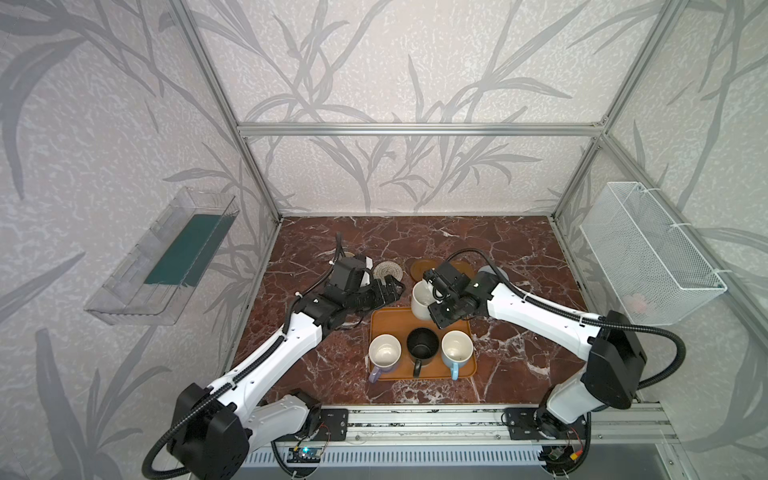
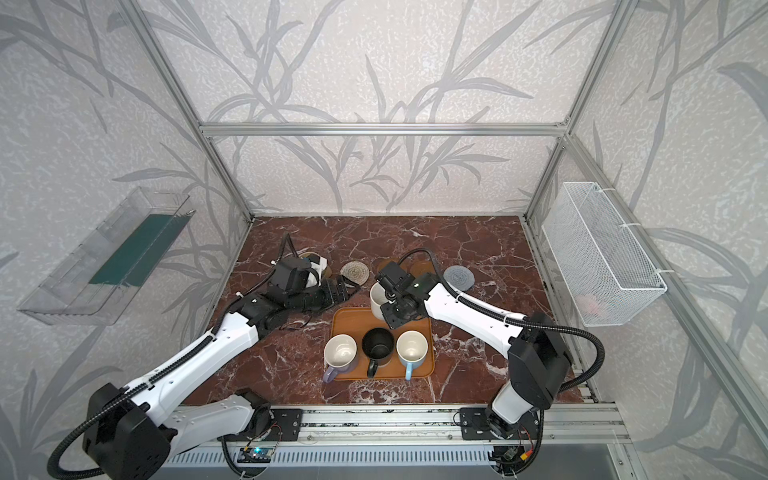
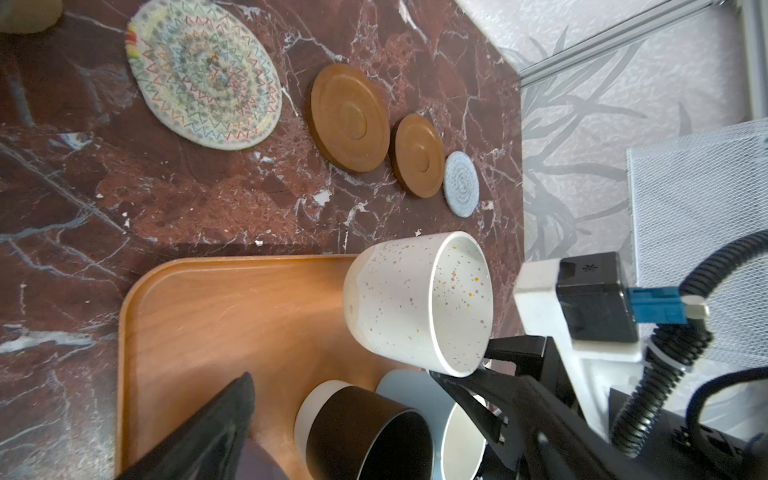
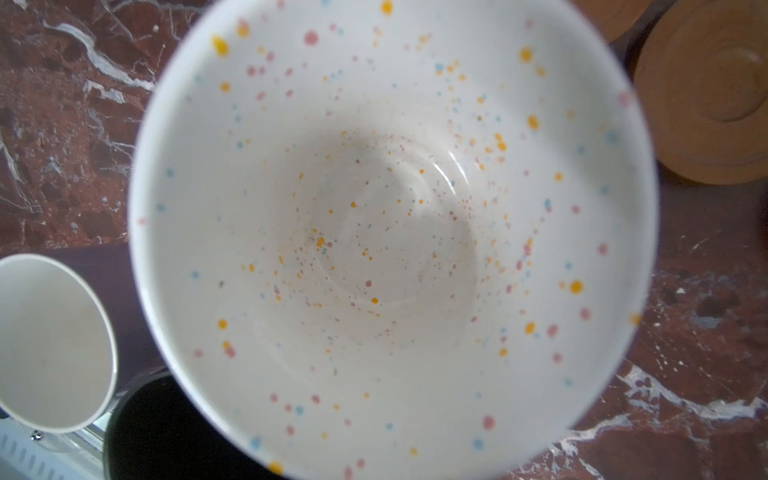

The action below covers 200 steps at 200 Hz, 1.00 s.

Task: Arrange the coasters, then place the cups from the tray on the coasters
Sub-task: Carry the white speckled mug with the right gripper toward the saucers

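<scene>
White cup (image 4: 390, 232) (handle hidden)

Speckled cup (image 3: 399, 303) at tray (image 3: 208, 316) edge, three cups (image 1: 422, 343) on tray, coasters (image 3: 349, 118) beyond

The right hand (image 1: 435, 291) clasps a white ceramic mug (image 1: 419, 306) at the far edge of the large orange-brown rounded tray (image 1: 384, 322). On the tray, nearer the robot's base than this hand, a lavender mug (image 1: 384, 353), a black mug (image 1: 422, 344) and a light blue mug (image 1: 457, 348) stand in a row. The left hand (image 1: 395, 289), its jaws spread, lies just beside the white mug.
</scene>
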Motion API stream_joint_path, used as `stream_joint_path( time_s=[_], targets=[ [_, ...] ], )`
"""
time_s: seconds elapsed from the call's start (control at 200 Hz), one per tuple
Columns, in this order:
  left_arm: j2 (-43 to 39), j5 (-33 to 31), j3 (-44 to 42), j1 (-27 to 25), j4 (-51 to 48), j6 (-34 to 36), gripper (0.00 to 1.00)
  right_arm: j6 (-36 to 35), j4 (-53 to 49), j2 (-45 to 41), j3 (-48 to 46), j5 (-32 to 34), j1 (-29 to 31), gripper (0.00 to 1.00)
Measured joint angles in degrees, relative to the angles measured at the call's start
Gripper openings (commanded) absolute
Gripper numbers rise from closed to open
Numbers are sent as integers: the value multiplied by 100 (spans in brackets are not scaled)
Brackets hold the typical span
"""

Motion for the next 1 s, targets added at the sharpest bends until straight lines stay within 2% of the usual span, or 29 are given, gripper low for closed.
stream_joint_path(
  time_s=[0.305, 0.695, 0.85, 1.0],
  targets=[
    [-111, -114, -177, 0, 581, -507, 99, 221, -168, 0, 586, 310, 0, 0],
    [-162, -260, 229, 50, 586, -315, 99, 369, -409, 66, 1239, 789, 0, 0],
    [-162, -247, 321, 192, 577, -210, 99, 367, -435, 247, 1547, 870, 0, 0],
    [-164, -140, 321, 562, 544, -249, 99, 369, -485, 505, 1845, 911, 0, 0]
  ],
)
